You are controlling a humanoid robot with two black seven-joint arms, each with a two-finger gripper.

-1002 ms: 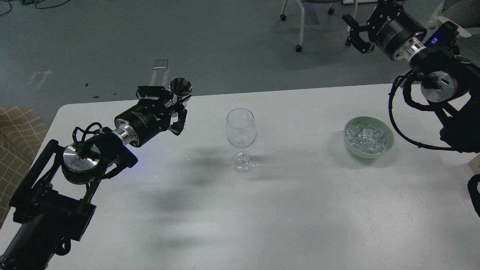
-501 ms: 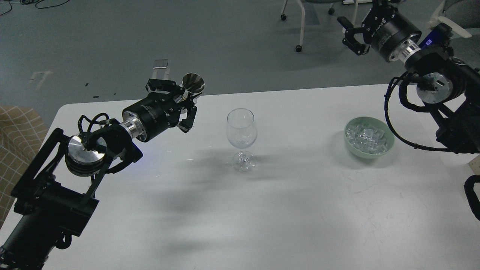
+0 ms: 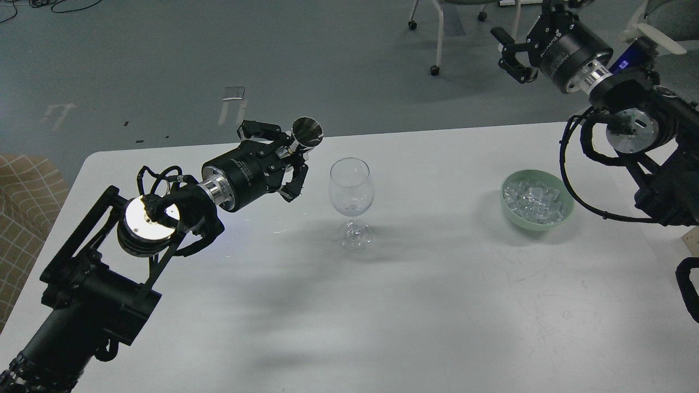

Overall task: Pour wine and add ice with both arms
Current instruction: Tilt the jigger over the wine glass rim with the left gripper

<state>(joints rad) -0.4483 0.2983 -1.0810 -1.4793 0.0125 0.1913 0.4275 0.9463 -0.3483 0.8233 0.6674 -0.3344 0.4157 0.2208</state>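
Note:
My left gripper (image 3: 288, 154) is shut on a small silver metal jigger cup (image 3: 307, 131), held tilted just left of the rim of the clear wine glass (image 3: 351, 188). The glass stands upright mid-table. The wine itself cannot be made out, neither in the cup nor in the glass. The ice (image 3: 534, 197) is a heap of clear cubes in a pale green bowl (image 3: 566, 214) to the right. My right gripper (image 3: 512, 53) hangs high over the floor beyond the table's far right edge, its fingers apart and empty, well above and behind the bowl.
The white table (image 3: 415, 305) carries only the glass and the bowl. Its far edge runs just behind the jigger. Office chair legs (image 3: 437, 38) stand on the floor beyond. A tan checked seat (image 3: 22, 218) is at the left edge.
My left arm has carried the jigger to the right, from well left of the glass to close beside its rim. My right gripper has barely moved.

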